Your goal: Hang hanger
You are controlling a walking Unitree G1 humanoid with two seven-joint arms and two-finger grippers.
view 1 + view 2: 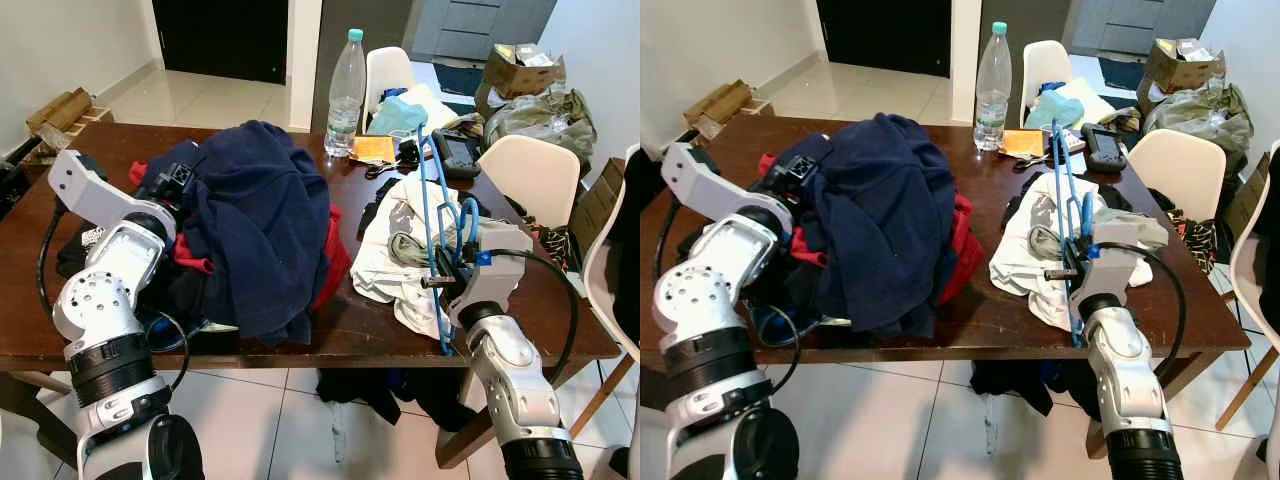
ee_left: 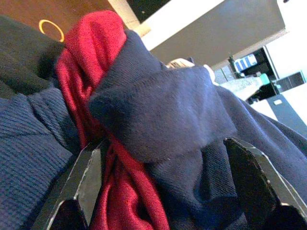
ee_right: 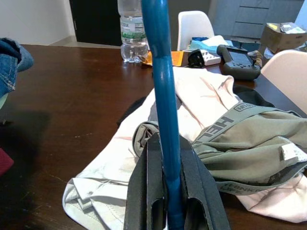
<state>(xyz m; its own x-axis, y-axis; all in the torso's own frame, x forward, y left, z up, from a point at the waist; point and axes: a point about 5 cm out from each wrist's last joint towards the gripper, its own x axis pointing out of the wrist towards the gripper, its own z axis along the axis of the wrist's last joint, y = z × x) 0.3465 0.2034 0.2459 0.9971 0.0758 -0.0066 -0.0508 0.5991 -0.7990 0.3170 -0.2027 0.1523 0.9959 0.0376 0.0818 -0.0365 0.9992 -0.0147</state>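
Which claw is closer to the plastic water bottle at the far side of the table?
Right. The right claw, shut on the blue hanger, is over the white clothes, nearer the bottle. The left claw is open around the navy garment, farther away.

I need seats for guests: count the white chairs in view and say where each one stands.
3. One white chair at the table's far side by the water bottle; one at its right end; a third's edge further right, nearer the robot. More may be hidden.

A thin blue hanger (image 1: pixel 432 235) stands nearly upright at right of centre, over pale clothes (image 1: pixel 400 250).
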